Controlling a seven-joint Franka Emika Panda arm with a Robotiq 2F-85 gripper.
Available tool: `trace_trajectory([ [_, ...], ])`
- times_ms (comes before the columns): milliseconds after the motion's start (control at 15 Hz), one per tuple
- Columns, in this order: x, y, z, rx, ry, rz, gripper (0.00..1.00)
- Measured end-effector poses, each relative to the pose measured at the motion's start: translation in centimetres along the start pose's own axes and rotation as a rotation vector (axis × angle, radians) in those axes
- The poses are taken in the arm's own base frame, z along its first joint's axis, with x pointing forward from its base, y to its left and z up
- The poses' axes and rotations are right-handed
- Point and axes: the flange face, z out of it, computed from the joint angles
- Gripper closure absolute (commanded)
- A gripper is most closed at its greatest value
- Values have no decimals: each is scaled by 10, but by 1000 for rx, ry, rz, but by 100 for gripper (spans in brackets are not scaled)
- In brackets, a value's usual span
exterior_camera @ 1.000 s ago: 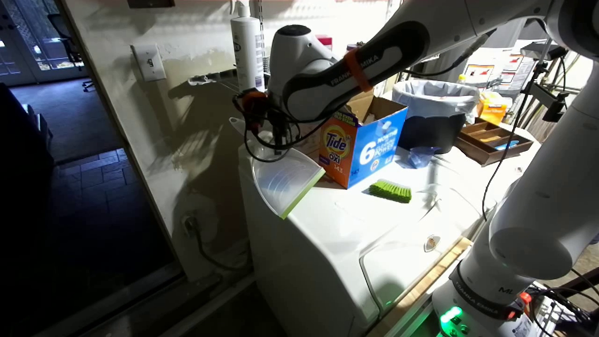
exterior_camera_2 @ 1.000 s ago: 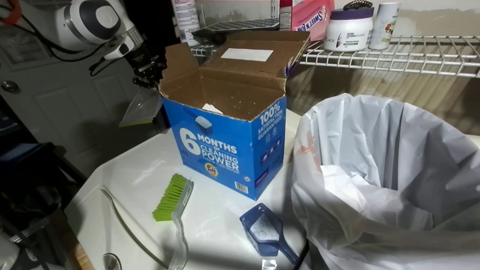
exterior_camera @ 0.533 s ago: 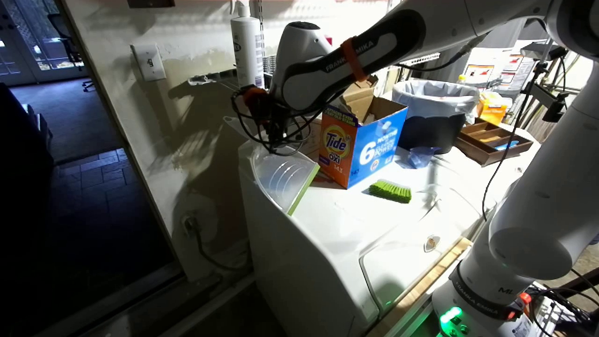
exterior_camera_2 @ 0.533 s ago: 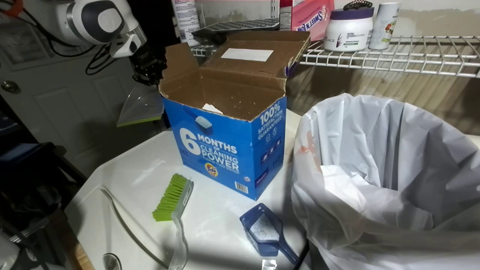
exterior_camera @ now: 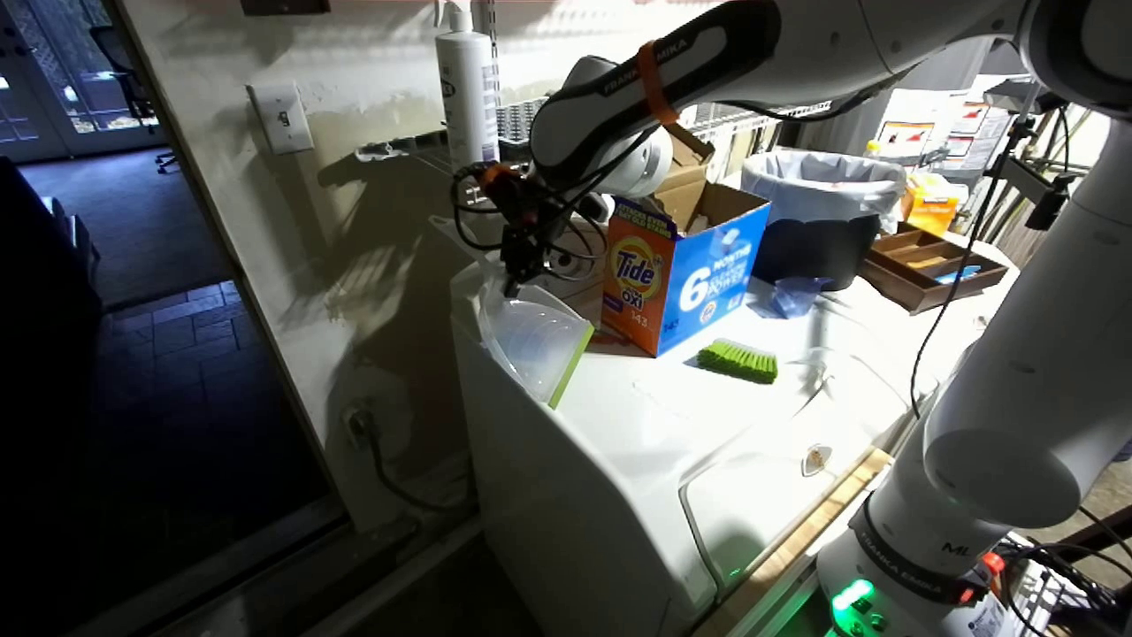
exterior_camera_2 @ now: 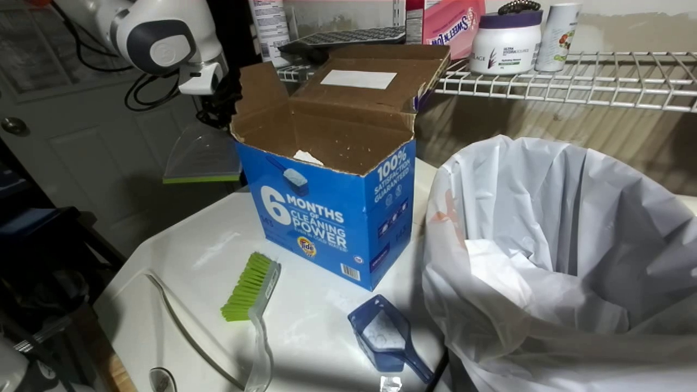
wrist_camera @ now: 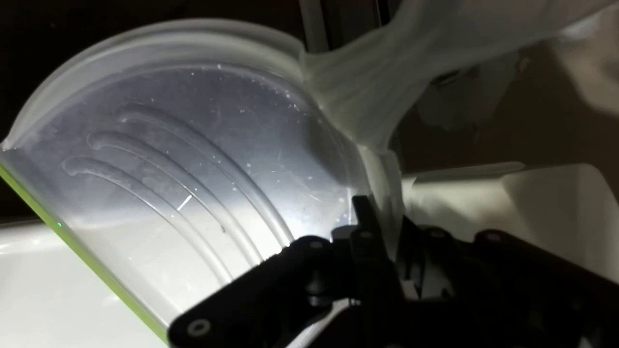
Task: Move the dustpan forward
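Observation:
The dustpan is clear plastic with a green front lip. It shows in both exterior views point(exterior_camera: 538, 341) point(exterior_camera_2: 199, 155), at the back corner of the white machine's top, beside the Tide box. I cannot tell whether it touches the top. In the wrist view the dustpan point(wrist_camera: 208, 125) fills the left, with its handle point(wrist_camera: 367, 82) running to the upper right. My gripper point(wrist_camera: 384, 212) is shut on the dustpan's rear wall, one finger on each side of it. In an exterior view the gripper point(exterior_camera: 511, 285) is above the pan's rear; in the other exterior picture it is dark and partly hidden by the box.
The open Tide box point(exterior_camera: 676, 274) stands close beside the dustpan. A green brush point(exterior_camera: 738, 361) and a blue scoop point(exterior_camera_2: 384, 335) lie on the white machine top point(exterior_camera: 637, 398). A lined bin point(exterior_camera: 822, 217) stands farther along. A wall and shelf with a spray bottle point(exterior_camera: 469, 97) are behind.
The gripper and wrist have turned, and the dustpan has swivelled with them. Its green lip has changed angle in both exterior views. The box, brush and scoop have not moved.

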Motion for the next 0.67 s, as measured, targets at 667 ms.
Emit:
trace_trajectory([
  [667,10,-2,1,-14,-32,-24,98],
])
